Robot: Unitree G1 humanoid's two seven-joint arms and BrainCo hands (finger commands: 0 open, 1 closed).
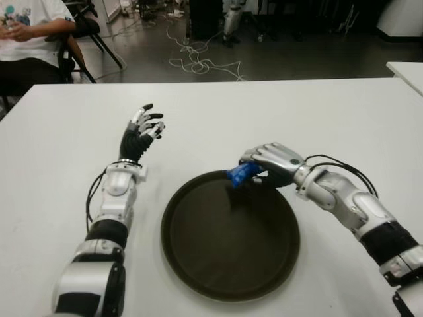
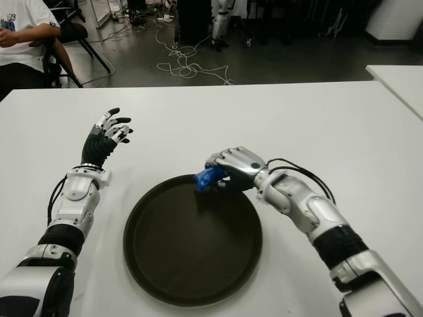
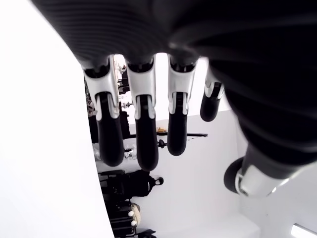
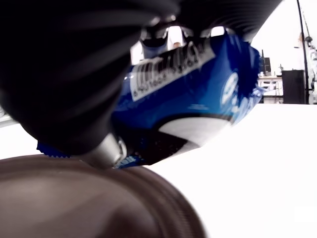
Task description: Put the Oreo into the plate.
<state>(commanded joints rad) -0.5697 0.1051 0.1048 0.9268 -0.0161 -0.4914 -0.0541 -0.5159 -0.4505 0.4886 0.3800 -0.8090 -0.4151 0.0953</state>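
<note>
A blue Oreo packet (image 1: 242, 174) is clasped in my right hand (image 1: 269, 163), just above the far rim of the round dark plate (image 1: 230, 236). In the right wrist view the Oreo packet (image 4: 193, 94) fills the palm, with the plate's rim (image 4: 124, 198) right below it. My left hand (image 1: 143, 130) is raised over the white table (image 1: 330, 119) left of the plate, its fingers (image 3: 141, 124) spread and holding nothing.
A seated person (image 1: 30, 33) is at the table's far left corner. Cables (image 1: 198, 63) lie on the floor beyond the table. A second white table's corner (image 1: 406, 71) shows at the far right.
</note>
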